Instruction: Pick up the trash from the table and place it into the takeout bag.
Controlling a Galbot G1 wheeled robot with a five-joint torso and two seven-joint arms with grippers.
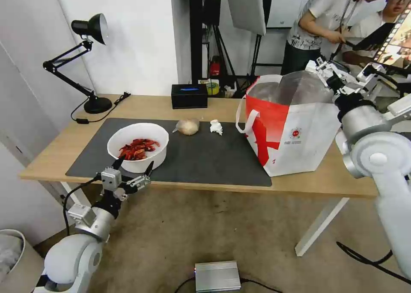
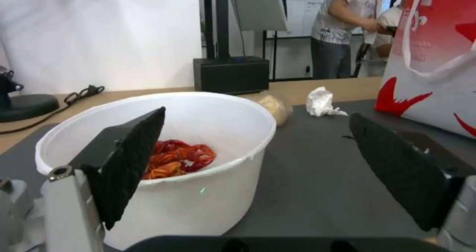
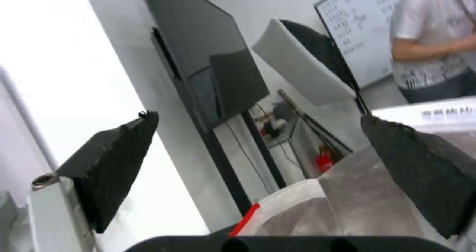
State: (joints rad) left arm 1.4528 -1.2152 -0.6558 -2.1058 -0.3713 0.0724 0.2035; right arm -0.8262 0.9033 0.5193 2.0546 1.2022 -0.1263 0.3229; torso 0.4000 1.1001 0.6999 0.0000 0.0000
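Note:
The trash lies on the table's [image 1: 55,149] dark mat. A white bowl of red scraps [image 1: 138,149] [image 2: 198,162] is at the left. A beige knotted lump [image 1: 189,126] [image 2: 275,107] and a crumpled white tissue [image 1: 216,126] [image 2: 319,101] lie mid-mat. The red-and-white takeout bag [image 1: 291,126] [image 2: 436,58] stands open at the right. My left gripper [image 1: 134,164] [image 2: 255,116] is open at the table's front edge, one finger in front of the bowl's near wall and one beside it. My right gripper [image 1: 327,70] [image 3: 258,118] is open above the bag's far right rim, over its foil lining [image 3: 357,192].
A black box [image 1: 189,96] and a black desk lamp [image 1: 87,57] with its cord stand along the table's back edge. People stand behind the bag, away from the table's things. A silver box [image 1: 217,276] lies on the floor in front.

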